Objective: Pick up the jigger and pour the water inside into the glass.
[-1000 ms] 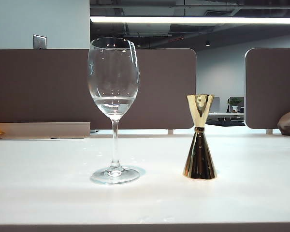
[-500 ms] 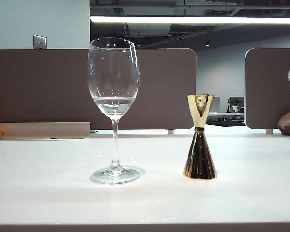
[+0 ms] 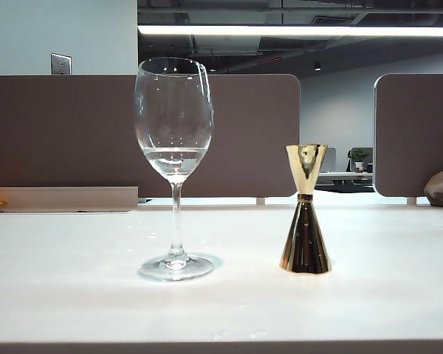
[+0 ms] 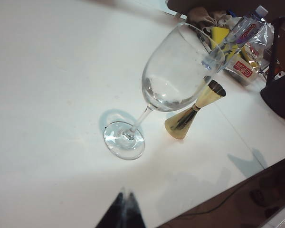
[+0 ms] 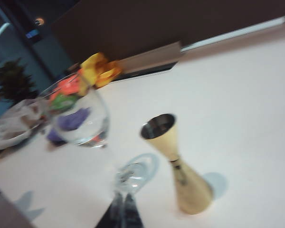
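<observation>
Both grippers, left gripper (image 4: 123, 209) and right gripper (image 5: 125, 211), have jaws together, well short of the jigger (image 5: 177, 162); I'd pinch its narrow waist, since polished metal looks slippery

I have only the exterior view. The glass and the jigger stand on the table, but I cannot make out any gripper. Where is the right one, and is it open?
Observer: The right gripper is shut and empty. It is above the table, short of the jigger and the glass.
Operator: And the left one?
Observer: The left gripper looks shut too and holds nothing. It hangs above the table, with the glass beyond it.
Operator: Is there water in the jigger's top cup?
Observer: The right wrist view looks into that cup. The inside is dark and shiny, but the picture is too blurred to show water.
</observation>
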`<state>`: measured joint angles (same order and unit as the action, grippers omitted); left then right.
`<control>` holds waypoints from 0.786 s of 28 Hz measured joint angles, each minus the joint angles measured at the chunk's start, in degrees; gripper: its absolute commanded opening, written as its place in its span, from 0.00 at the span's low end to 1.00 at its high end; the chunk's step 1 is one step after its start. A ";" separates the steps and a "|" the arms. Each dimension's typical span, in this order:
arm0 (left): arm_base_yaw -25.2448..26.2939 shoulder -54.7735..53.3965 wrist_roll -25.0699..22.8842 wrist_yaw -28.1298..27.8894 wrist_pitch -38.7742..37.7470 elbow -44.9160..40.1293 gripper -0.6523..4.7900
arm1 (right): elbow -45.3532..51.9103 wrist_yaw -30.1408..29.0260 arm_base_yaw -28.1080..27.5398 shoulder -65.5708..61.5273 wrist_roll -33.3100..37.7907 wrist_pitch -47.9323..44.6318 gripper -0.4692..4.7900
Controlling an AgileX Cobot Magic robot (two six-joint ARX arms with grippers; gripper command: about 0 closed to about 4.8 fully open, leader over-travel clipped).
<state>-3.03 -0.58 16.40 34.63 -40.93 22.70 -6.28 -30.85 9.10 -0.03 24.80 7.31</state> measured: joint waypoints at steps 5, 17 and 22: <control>0.00 0.00 0.00 -0.15 0.00 0.00 0.12 | 0.17 3.89 0.04 -0.04 -3.72 4.87 0.07; 0.00 0.00 0.02 -0.15 0.02 0.00 0.12 | -4.70 8.46 0.07 -2.03 -10.45 4.26 0.07; 0.00 0.00 0.02 -0.13 0.04 0.00 0.12 | -12.70 8.76 0.07 -7.06 -15.04 11.39 0.07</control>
<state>-3.03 -0.58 16.43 34.50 -40.88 22.70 -18.98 -22.09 9.17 -7.09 9.76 18.70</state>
